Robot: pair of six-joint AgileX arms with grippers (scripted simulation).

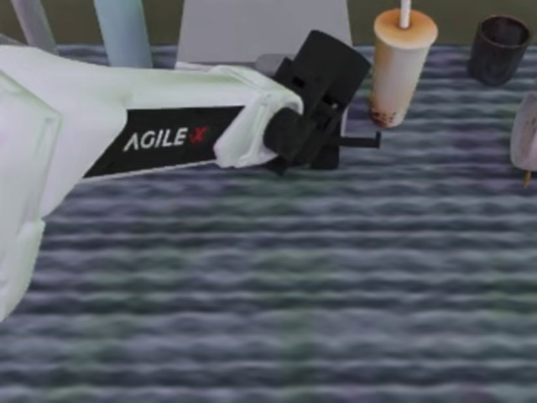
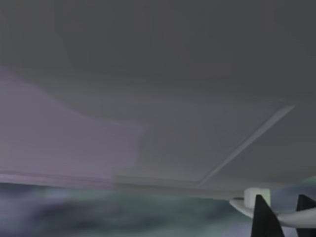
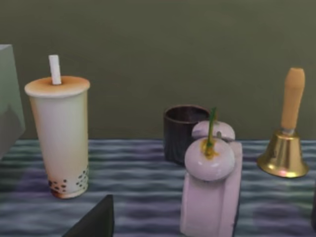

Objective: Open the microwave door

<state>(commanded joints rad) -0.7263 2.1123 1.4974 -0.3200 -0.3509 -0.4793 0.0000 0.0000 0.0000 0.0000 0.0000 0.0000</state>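
Striped blue cloth runs back to the microwave (image 1: 260, 34) at the far edge. Nearest, my left gripper (image 1: 348, 138) reaches toward its stiff, hinged microwave door (image 2: 197, 98); the pale handle (image 2: 256, 196) shows between my parted fingertips, not yet clamped.

- My left arm (image 1: 126, 126) is white with a black panel bearing white "AGILE" lettering and a red X; my left gripper (image 1: 352, 138) is black.
- The table (image 1: 268, 294) wears a wavy pattern of blue-grey and dark stripes with faint green tints.
- The microwave (image 1: 264, 29), at the far edge, is light grey; the microwave door (image 2: 197, 98) is flat grey, with a purple tint on one side.
- The cup (image 3: 60, 136) is orange-beige fading to cream, with dark speckles at its base and a white straw (image 3: 55, 69).
- The dark mug (image 3: 183, 129) is brown-black.
- The bell (image 3: 285, 150) is brassy gold with a tan handle.
- A pale lilac object (image 3: 211, 192) has a yellow centre and green stem.
- The far wall (image 3: 173, 49) is olive.
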